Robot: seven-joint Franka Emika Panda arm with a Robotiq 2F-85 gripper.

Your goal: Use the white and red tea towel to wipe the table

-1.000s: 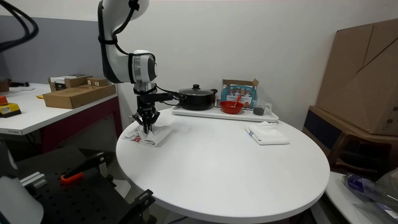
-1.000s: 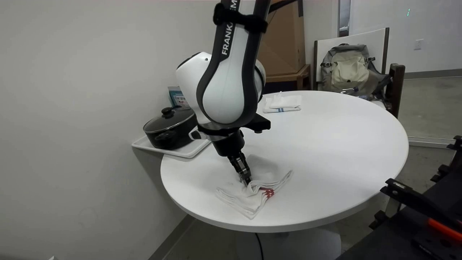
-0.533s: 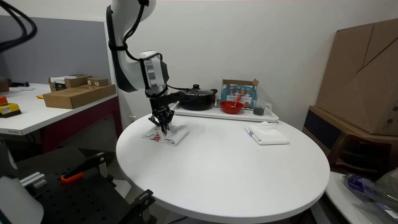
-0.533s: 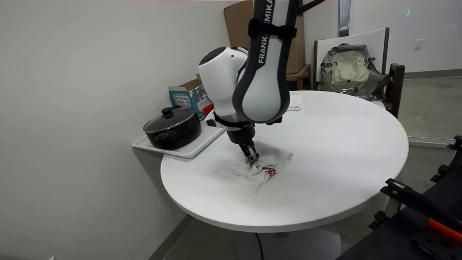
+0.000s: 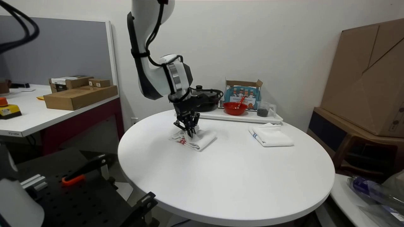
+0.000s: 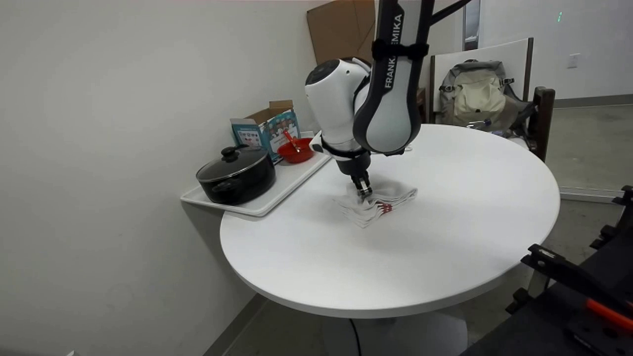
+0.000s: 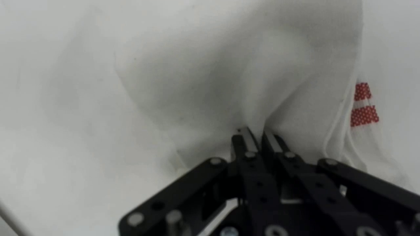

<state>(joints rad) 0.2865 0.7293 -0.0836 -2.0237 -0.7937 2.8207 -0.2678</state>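
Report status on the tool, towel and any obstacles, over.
Tool shut on a fold of the white and red tea towel. Towel lying on the table. Blue-striped cloth and tray apart from it, may block wider wiping.

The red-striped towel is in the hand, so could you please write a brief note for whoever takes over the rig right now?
Hand: shut on a fold of the red-striped towel.
Things: towel folded on the table; the blue-striped cloth lies apart from it.
Done: towel gripped, and slid over the last second from near the table's edge toward its middle.
Left: likely more wiping; what was covered before that second, I cannot tell.
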